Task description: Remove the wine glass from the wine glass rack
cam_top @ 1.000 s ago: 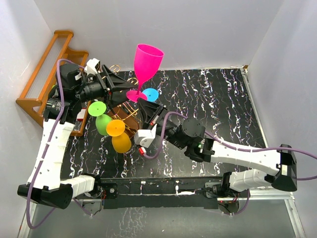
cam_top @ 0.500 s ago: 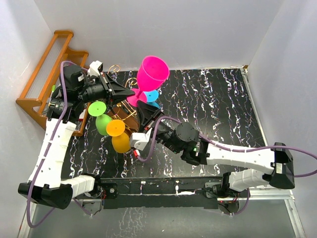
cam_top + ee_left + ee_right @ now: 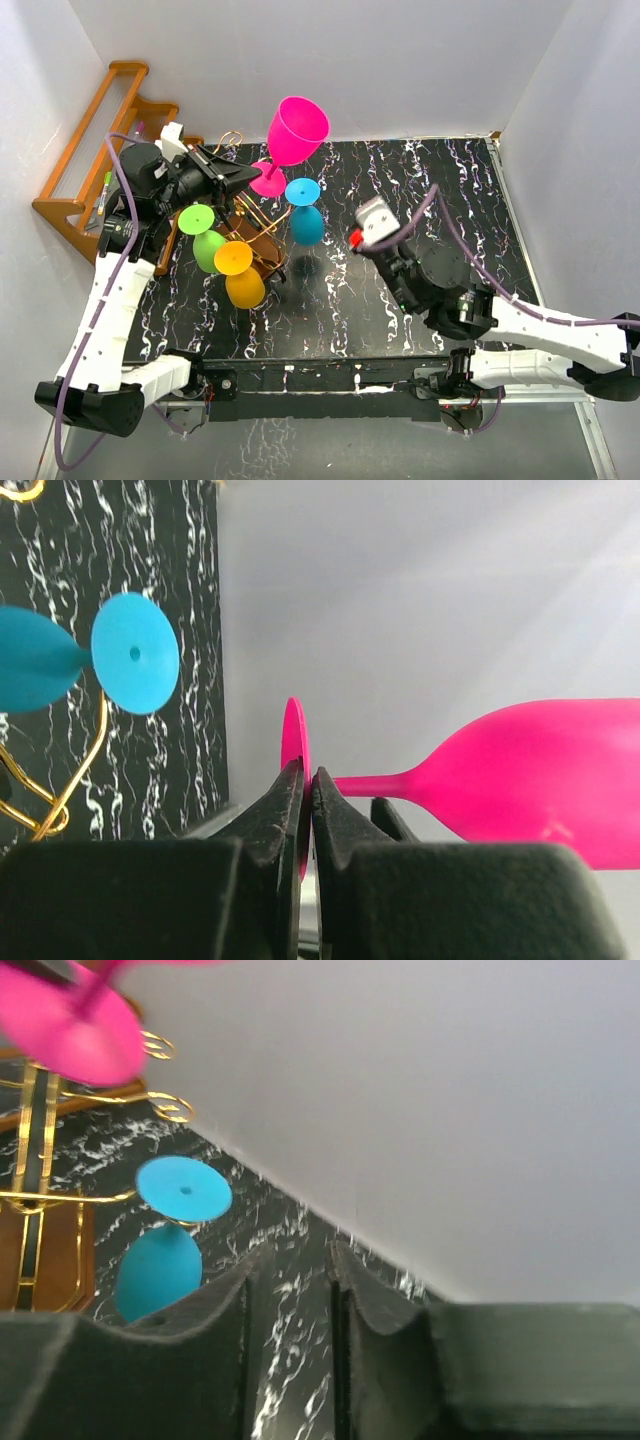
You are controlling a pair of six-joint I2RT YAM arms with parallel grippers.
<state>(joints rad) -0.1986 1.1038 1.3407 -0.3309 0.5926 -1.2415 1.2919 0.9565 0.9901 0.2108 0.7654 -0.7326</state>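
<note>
The pink wine glass (image 3: pixel 297 128) is held in the air above the back of the table, its bowl tilted toward the back wall. My left gripper (image 3: pixel 255 178) is shut on the edge of its round foot (image 3: pixel 293 730); the bowl (image 3: pixel 540 780) lies sideways to the right in the left wrist view. The gold wire wine glass rack (image 3: pixel 255 235) stands on its brown base just below and in front. My right gripper (image 3: pixel 295 1250) is open and holds nothing, well to the right of the rack.
A blue glass (image 3: pixel 305 220), a green glass (image 3: pixel 205 240) and an orange glass (image 3: pixel 240 278) hang on the rack. An orange-brown wooden stepped shelf (image 3: pixel 90 140) stands at the back left. White walls enclose the black marbled table (image 3: pixel 420 180).
My left gripper has shut on the pink glass's foot. My right gripper has opened, let go of the glass and pulled back to the right, uncovering the blue glass.
</note>
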